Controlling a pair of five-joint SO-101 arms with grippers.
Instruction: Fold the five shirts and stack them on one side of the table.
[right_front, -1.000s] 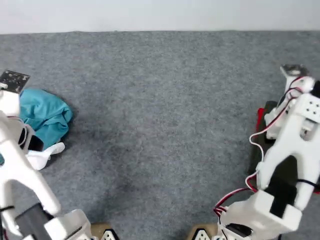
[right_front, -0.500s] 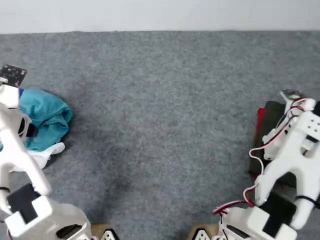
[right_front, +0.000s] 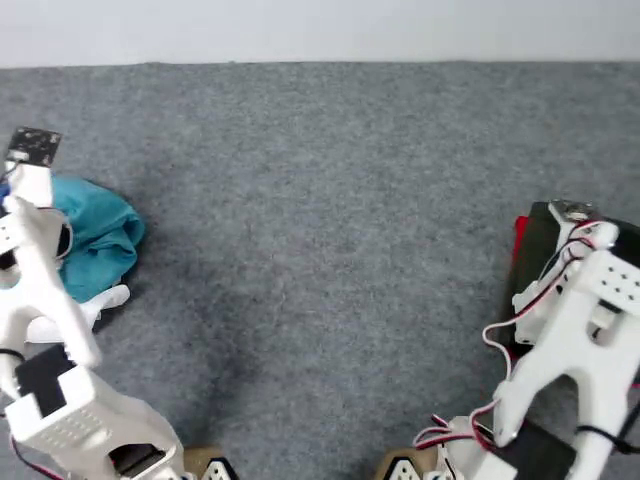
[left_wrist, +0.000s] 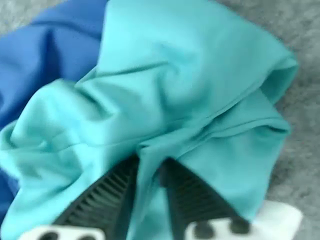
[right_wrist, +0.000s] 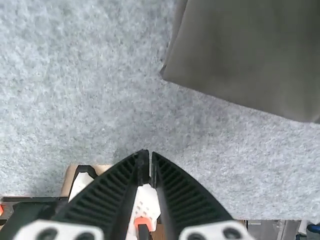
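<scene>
Grey table (right_front: 330, 200), left fingers (left_wrist: 192, 197) pinching teal shirt (left_wrist: 190, 85)

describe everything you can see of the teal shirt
The teal shirt is soft, thin-looking fabric, crumpled and unfolded in a loose heap at one side of the grey table. It lies partly over a blue shirt, with a white garment at its edge. The jaws of the left gripper pinch a fold of it.

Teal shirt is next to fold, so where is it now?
In the high view the teal shirt lies crumpled at the table's left side, beside a white cloth and over a blue shirt; the left gripper pinches a fold.
</scene>
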